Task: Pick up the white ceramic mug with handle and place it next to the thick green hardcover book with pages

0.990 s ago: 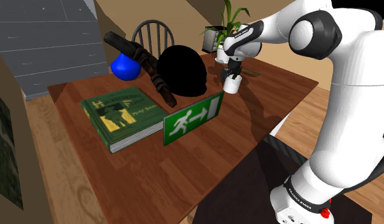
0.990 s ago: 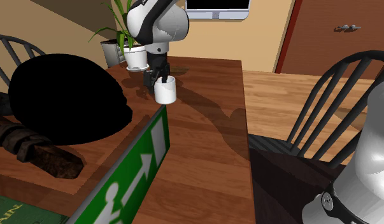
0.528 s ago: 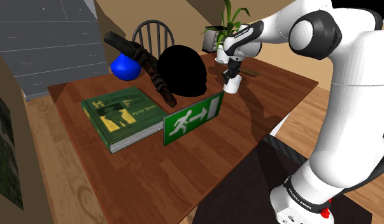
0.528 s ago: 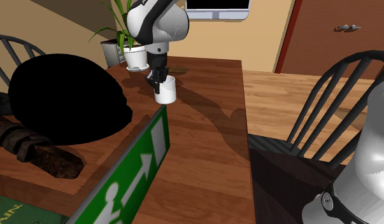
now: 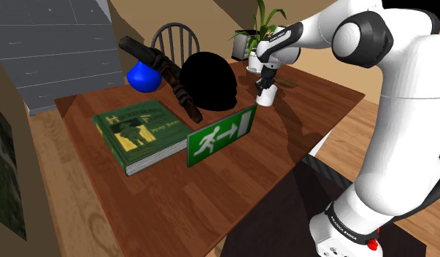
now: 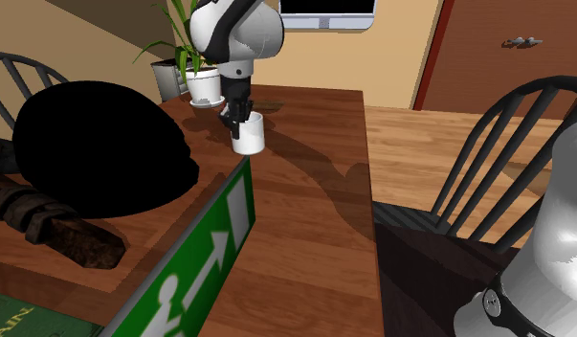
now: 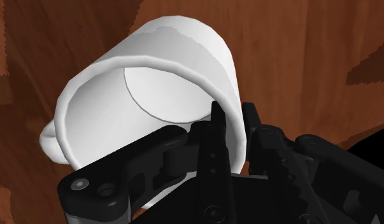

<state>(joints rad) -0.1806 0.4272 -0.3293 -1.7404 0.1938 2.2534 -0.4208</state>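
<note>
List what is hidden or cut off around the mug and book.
Second exterior view: the green book is cut off by the bottom edge.
Wrist view: the white mug hides its base behind its own wall.
Shoulder view: the chair has its seat behind the black dome.

Shoulder cam high over table point(image 5: 211, 197), 2nd ext low by sign point(image 6: 200, 249), wrist close-up; all share mug point(image 7: 184, 63).

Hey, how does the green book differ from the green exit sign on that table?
The green book lies flat on the table; the green exit sign stands upright on its long edge. The book is thick, with pale page edges showing; the sign is a thin panel. The book's cover has dark artwork, the sign a white running figure and arrow. Both are green rectangles.
</note>
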